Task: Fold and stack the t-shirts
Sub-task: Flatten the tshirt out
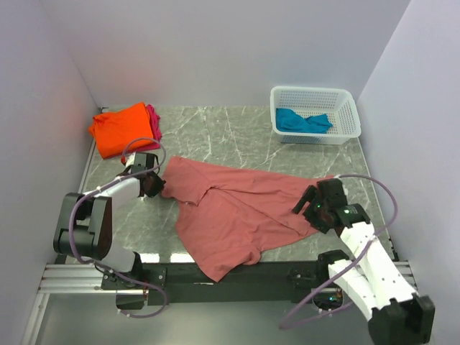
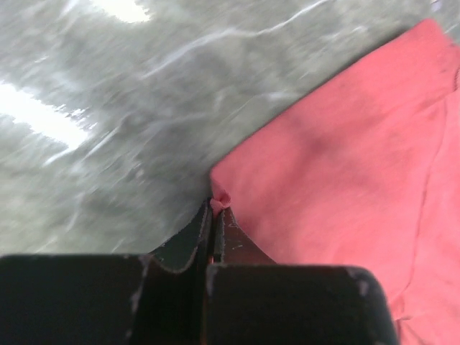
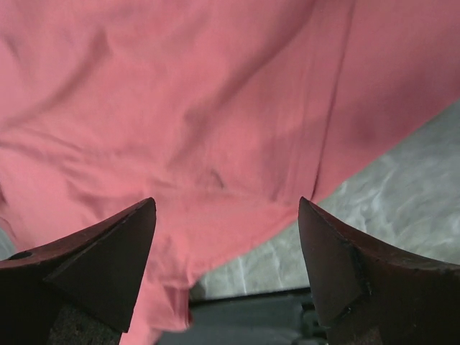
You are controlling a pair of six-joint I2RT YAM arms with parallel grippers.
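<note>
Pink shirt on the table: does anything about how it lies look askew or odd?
Yes. The salmon-pink t-shirt lies diagonal and rumpled, and its near corner reaches past the front edge of the table onto the black rail.

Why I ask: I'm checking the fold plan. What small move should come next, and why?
Probably lower the right end effector and close it on the salmon-pink t-shirt. The left end effector is shut, pinching the shirt's corner, while the right hangs open above the cloth's opposite edge, holding nothing.
</note>
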